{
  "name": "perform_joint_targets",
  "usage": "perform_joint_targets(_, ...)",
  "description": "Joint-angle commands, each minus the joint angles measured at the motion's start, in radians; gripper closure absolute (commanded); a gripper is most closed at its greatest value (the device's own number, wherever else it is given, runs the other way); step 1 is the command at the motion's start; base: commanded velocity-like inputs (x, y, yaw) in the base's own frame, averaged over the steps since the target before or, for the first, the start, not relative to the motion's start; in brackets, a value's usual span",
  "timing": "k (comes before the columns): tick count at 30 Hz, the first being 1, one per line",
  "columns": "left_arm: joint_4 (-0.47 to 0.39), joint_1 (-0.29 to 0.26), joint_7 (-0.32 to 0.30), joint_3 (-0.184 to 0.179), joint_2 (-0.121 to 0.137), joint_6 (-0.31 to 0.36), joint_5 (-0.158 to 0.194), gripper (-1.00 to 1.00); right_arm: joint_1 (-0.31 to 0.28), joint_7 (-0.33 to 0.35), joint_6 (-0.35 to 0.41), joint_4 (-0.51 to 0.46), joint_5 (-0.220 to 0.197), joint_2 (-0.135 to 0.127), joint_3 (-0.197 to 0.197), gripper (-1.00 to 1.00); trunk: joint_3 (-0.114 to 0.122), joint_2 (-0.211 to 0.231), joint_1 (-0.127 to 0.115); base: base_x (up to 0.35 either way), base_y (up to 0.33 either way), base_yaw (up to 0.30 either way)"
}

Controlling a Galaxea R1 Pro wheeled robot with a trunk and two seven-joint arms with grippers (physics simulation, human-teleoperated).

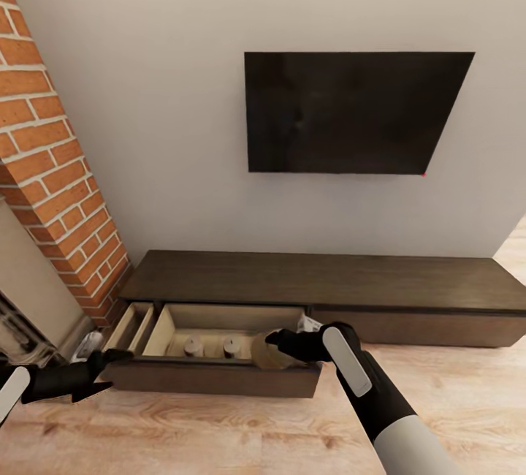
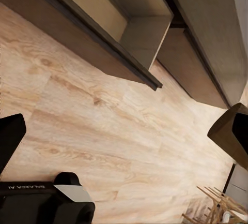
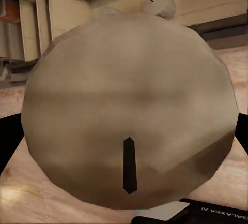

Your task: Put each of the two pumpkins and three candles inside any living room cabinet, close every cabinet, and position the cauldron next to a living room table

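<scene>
Head view: a candle (image 1: 269, 353) is held by the right tool (image 1: 281, 344) at the right end of the open drawer (image 1: 212, 380) of the long dark cabinet (image 1: 321, 281), high over the drawer's front wall. The fingers appear to be closed around its beige body. In the right wrist view the flat round top with its dark wick (image 3: 129, 164) is seen close to the lens, so the grip looks firm and centred.

Two more candles (image 1: 193, 346) (image 1: 231, 346) are already stood upright in the same drawer, side by side and well to the left of the held one. For the step to be done well, the candle should be lowered until its base is seated on the drawer floor, clear of the front wall and of its neighbours, and only then released. The tool should next be lifted straight out so that nothing is tipped.

The left tool (image 1: 98, 373) is held just off the drawer's left front corner. Its fingers seem parted and nothing is carried, though this is hard to confirm.

The cabinet stands on a light wooden floor (image 1: 219, 431) against a plain wall, under a dark wall-mounted television (image 1: 351, 113), with a brick pillar (image 1: 51, 168) at the left. No pumpkins are seen.
</scene>
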Motion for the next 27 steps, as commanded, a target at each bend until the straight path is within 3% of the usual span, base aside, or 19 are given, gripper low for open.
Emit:
perform_joint_targets(1, 0.000, 0.000, 0.000, 0.000, 0.001, 0.000, 0.000, -1.00, 0.000, -0.002, -0.003, 0.001, -0.003, 0.000, 0.001, 1.00, 0.000, 0.000, 0.000, 0.264, 0.205, 0.000)
perform_joint_targets(4, 0.000, 0.000, -0.001, 0.001, 0.018, 0.000, 0.002, -1.00, -0.001, 0.000, -0.005, 0.001, -0.007, -0.001, -0.004, 1.00, 0.000, 0.000, 0.000, 0.238, 0.246, 0.000)
perform_joint_targets(18, 0.001, 0.000, -0.002, 0.002, 0.023, -0.001, 0.002, -1.00, 0.000, -0.002, -0.007, 0.003, -0.001, 0.000, -0.003, 1.00, 0.000, 0.000, 0.000, 0.231, 0.257, 0.000)
perform_joint_targets(27, 0.001, 0.000, -0.002, 0.001, 0.023, -0.002, 0.001, -1.00, 0.000, -0.006, -0.008, 0.005, 0.001, -0.001, 0.002, 1.00, 0.000, 0.000, 0.000, 0.310, 0.034, 0.000)
